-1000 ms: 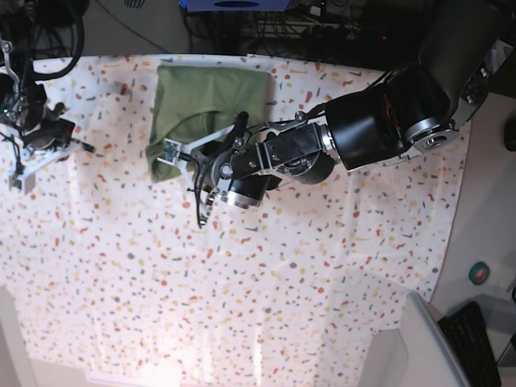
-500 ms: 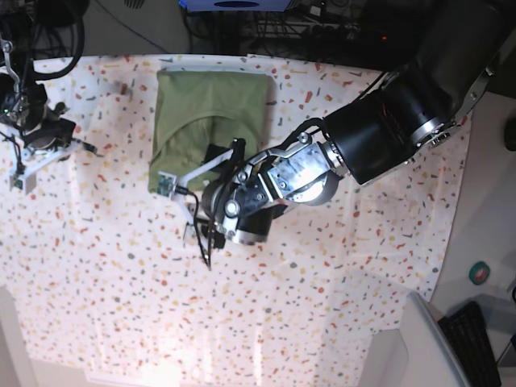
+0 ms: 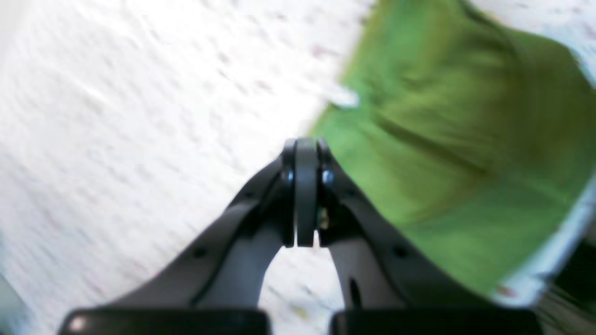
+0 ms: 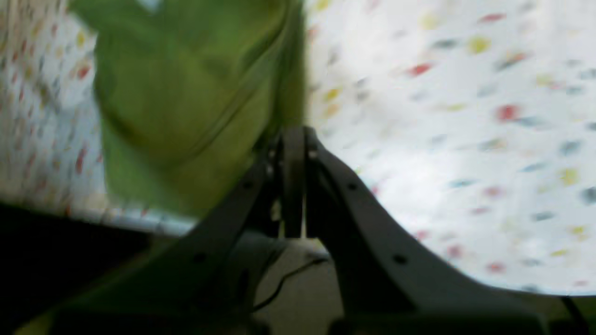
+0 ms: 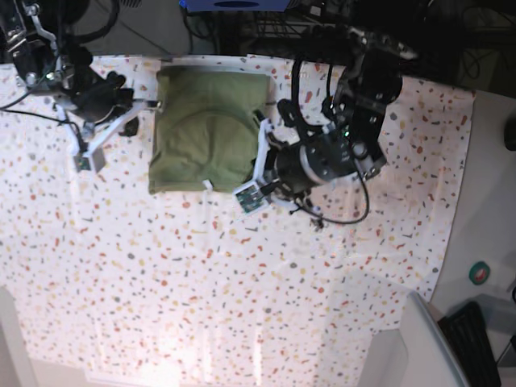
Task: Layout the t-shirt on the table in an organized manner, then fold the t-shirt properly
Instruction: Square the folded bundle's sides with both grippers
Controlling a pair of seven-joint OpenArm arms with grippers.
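Note:
The olive-green t-shirt (image 5: 208,129) lies as a folded rectangle at the back of the speckled table (image 5: 242,282), with a small white tag (image 5: 206,185) at its near edge. My left gripper (image 5: 263,143) hovers just off the shirt's right edge. In the left wrist view its jaws are pressed shut on nothing (image 3: 305,146), with the t-shirt (image 3: 456,139) beside them. My right gripper (image 5: 139,113) is near the shirt's left edge. It is also shut and empty (image 4: 293,135), over the table's back edge with the t-shirt (image 4: 186,102) ahead of it.
Cables and dark equipment (image 5: 266,24) crowd the table's far edge. A grey surface with a keyboard (image 5: 472,343) and a small teal disc (image 5: 480,272) lies off the table at the right.
My left arm has lifted off the shirt and drawn back to its right side, its jaws opening, then shutting. The shirt now lies flat. My right arm has swung in toward the shirt's left edge.

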